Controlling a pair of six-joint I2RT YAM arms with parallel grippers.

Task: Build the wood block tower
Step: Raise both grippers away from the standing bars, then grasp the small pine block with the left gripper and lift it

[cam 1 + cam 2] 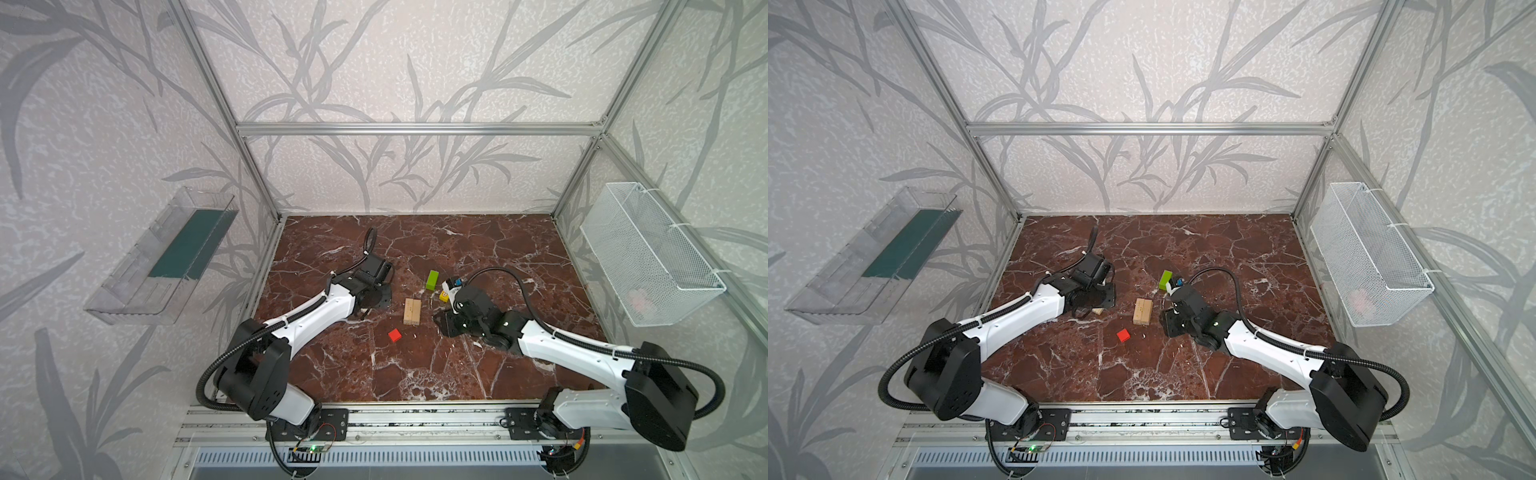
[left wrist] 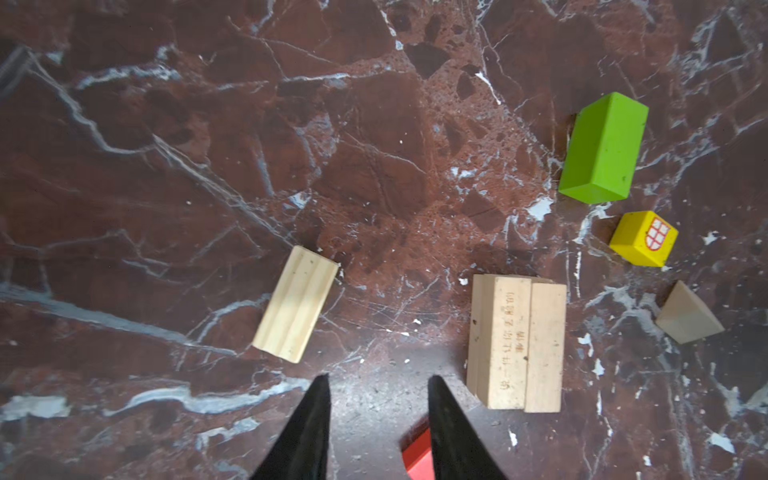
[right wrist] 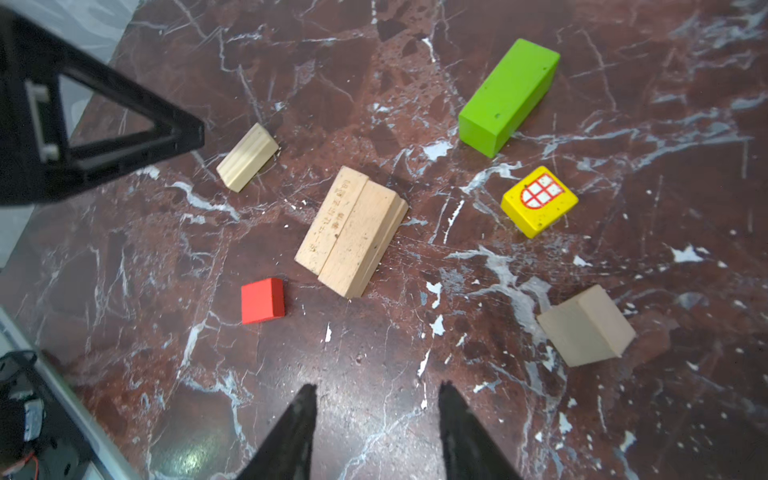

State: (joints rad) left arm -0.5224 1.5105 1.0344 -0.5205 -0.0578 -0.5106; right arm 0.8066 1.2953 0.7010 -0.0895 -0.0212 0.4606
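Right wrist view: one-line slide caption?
Right gripper open over marble tabletop; green bar, yellow window cube, red cube, grouped planks, ridged wood piece and plain wood block lie scattered.

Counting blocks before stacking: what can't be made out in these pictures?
Red cube: left wrist view, cut by the bottom edge and the left gripper.
Tan wedge: both top views, behind the right arm.
Ridged wood piece: in a top view, mostly under the left arm.
Pink thing in the wire basket: blurred behind mesh.

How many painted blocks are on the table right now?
3. The green bar lies farthest back; the yellow cube sits just in front of it; the red cube is nearest the front, left of the pale wood planks. No others show in any view.
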